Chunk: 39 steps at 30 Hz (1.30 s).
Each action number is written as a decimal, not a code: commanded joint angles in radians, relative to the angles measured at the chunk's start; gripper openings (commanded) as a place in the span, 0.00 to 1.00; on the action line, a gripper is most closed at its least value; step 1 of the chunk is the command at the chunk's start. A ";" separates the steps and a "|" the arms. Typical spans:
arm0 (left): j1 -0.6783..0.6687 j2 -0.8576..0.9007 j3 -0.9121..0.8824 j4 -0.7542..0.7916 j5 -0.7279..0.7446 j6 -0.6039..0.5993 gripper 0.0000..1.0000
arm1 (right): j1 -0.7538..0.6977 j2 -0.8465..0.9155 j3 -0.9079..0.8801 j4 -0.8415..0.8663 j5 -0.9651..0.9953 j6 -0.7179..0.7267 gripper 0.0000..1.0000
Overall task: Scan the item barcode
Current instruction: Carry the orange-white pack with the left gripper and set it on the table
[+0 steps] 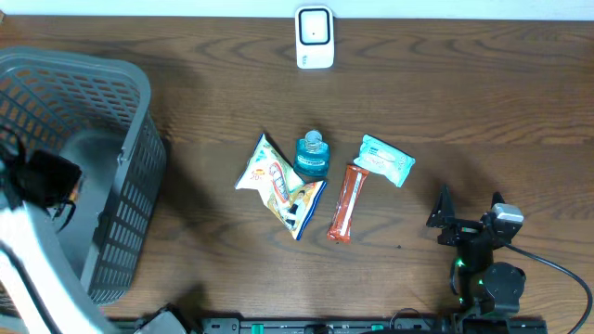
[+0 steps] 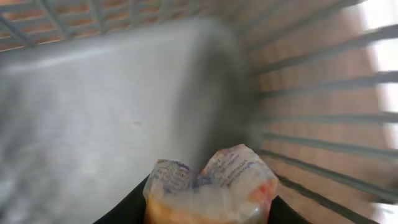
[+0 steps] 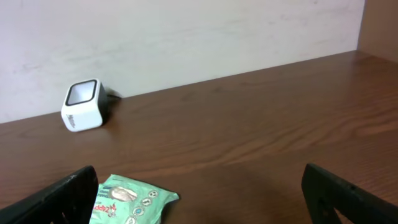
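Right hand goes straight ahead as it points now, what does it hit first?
Looks free: ahead of the open right hand is only bare table, then the back wall. The green packet lies low on the left and might get clipped; depth is unclear.

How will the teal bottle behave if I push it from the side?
The teal bottle seems to stand upright and looks round, so a push would likely tip it, then it may roll. The snack bag close beside it might get shoved too.

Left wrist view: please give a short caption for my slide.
Left hand holds a crinkled clear packet inside the grey basket.
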 commanded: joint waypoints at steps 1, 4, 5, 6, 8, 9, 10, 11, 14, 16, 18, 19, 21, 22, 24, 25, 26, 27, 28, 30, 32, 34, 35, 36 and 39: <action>-0.008 -0.170 0.013 0.014 0.181 -0.144 0.38 | 0.003 -0.005 -0.002 -0.002 0.005 -0.007 0.99; -0.087 -0.344 0.013 0.091 0.250 -0.230 0.38 | 0.003 -0.005 -0.002 -0.002 0.005 -0.007 0.99; -0.116 -0.373 0.013 0.109 0.250 -0.248 0.38 | 0.003 -0.005 -0.002 -0.002 0.005 -0.007 0.99; -0.151 -0.399 0.013 0.130 0.250 -0.256 0.38 | 0.003 -0.005 -0.002 -0.002 0.005 -0.007 0.99; -0.245 -0.443 0.012 0.173 0.250 -0.258 0.38 | 0.003 -0.005 -0.002 -0.002 0.005 -0.007 0.99; -0.296 -0.456 0.011 0.187 0.250 -0.258 0.38 | 0.003 -0.005 -0.002 -0.002 0.005 -0.007 0.99; -0.362 -0.464 0.011 0.196 0.250 -0.258 0.38 | 0.003 -0.005 -0.002 -0.002 0.005 -0.007 0.99; -0.417 -0.465 0.011 0.200 0.250 -0.258 0.38 | 0.003 -0.005 -0.002 -0.002 0.005 -0.007 0.99; -0.634 -0.447 -0.010 0.209 0.238 -0.239 0.38 | 0.003 -0.005 -0.002 -0.002 0.005 -0.007 0.99; -0.769 -0.419 -0.035 0.226 0.209 -0.228 0.38 | 0.003 -0.005 -0.002 -0.002 0.005 -0.007 0.99; -0.904 -0.376 -0.051 0.230 0.136 -0.228 0.38 | 0.003 -0.005 -0.002 -0.002 0.005 -0.007 0.99; -0.980 -0.346 -0.055 0.231 0.090 -0.228 0.38 | 0.003 -0.005 -0.002 -0.002 0.005 -0.007 0.99; -1.127 -0.275 -0.056 0.238 0.013 -0.228 0.38 | 0.003 -0.005 -0.002 -0.002 0.005 -0.007 0.99; -1.192 -0.239 -0.056 0.246 -0.015 -0.228 0.38 | 0.003 -0.005 -0.002 -0.002 0.005 -0.007 0.99; -1.390 -0.100 -0.056 0.288 -0.124 -0.228 0.38 | 0.003 -0.005 -0.002 -0.002 0.005 -0.007 0.99; -1.437 -0.058 -0.056 0.302 -0.155 -0.228 0.38 | 0.003 -0.005 -0.002 -0.002 0.005 -0.007 0.99; -1.484 -0.008 -0.056 0.319 -0.187 -0.228 0.39 | 0.003 -0.005 -0.002 -0.002 0.005 -0.007 0.99; -1.523 0.042 -0.056 0.339 -0.212 -0.228 0.39 | 0.003 -0.005 -0.002 -0.002 0.005 -0.007 0.99; -1.563 0.103 -0.056 0.366 -0.234 -0.228 0.39 | 0.003 -0.005 -0.002 -0.002 0.005 -0.007 0.99; -1.611 0.204 -0.056 0.417 -0.256 -0.228 0.39 | 0.003 -0.005 -0.002 -0.002 0.005 -0.007 0.99; -1.640 0.309 -0.056 0.475 -0.259 -0.228 0.39 | 0.003 -0.005 -0.002 -0.002 0.005 -0.007 0.99; -1.656 0.399 -0.056 0.525 -0.259 -0.228 0.39 | 0.003 -0.005 -0.002 -0.002 0.005 -0.007 0.99; -1.662 0.443 -0.056 0.549 -0.257 -0.228 0.42 | 0.003 -0.005 -0.002 -0.002 0.005 -0.007 0.99; -1.667 0.478 -0.056 0.567 -0.250 -0.228 0.45 | 0.003 -0.005 -0.002 -0.002 0.005 -0.007 0.99; -1.674 0.561 -0.056 0.607 -0.208 -0.228 0.61 | 0.003 -0.005 -0.002 -0.002 0.005 -0.007 0.99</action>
